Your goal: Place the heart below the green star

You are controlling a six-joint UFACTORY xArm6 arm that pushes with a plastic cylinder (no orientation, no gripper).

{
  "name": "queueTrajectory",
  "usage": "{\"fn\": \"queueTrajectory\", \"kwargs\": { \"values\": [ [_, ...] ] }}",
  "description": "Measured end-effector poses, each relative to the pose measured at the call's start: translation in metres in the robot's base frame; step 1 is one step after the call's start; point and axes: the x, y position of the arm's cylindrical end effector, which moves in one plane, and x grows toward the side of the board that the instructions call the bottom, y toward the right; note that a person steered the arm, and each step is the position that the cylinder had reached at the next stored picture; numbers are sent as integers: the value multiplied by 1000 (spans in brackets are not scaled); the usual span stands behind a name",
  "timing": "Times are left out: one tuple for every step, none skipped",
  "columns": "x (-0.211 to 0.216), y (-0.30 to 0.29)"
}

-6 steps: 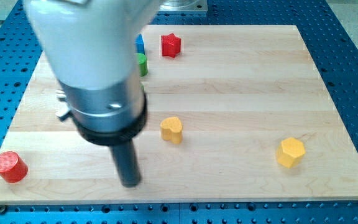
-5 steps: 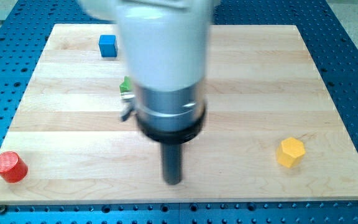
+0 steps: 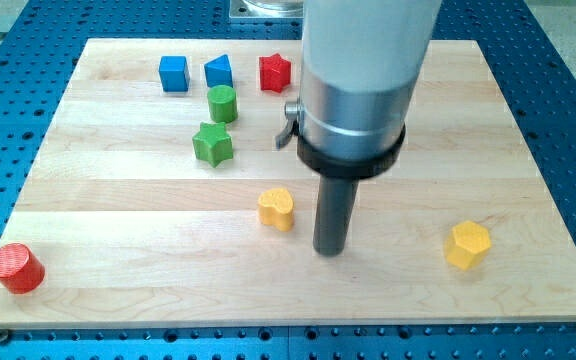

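The yellow heart [image 3: 277, 208] lies on the wooden board a little below the middle. The green star [image 3: 212, 144] sits up and to the left of it. My tip [image 3: 329, 249] rests on the board just to the right of the heart and slightly lower, with a small gap between them. The arm's body rises above the tip and hides part of the board's upper middle.
A green cylinder [image 3: 222, 103] stands just above the star. A blue cube [image 3: 173, 73], a blue triangle [image 3: 218, 71] and a red star [image 3: 275, 72] line the top. A yellow hexagon [image 3: 467, 245] lies at the lower right, a red cylinder [image 3: 16, 268] at the lower left corner.
My tip has swept from the heart's lower left to its right side. The heart and the other blocks have not moved.
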Motion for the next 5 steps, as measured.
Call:
{"fn": "queueTrajectory", "kwargs": {
  "values": [
    [-16,-15],
    [-23,-63],
    [0,-99],
    [18,-122],
    [-19,-132]
  ]
}}
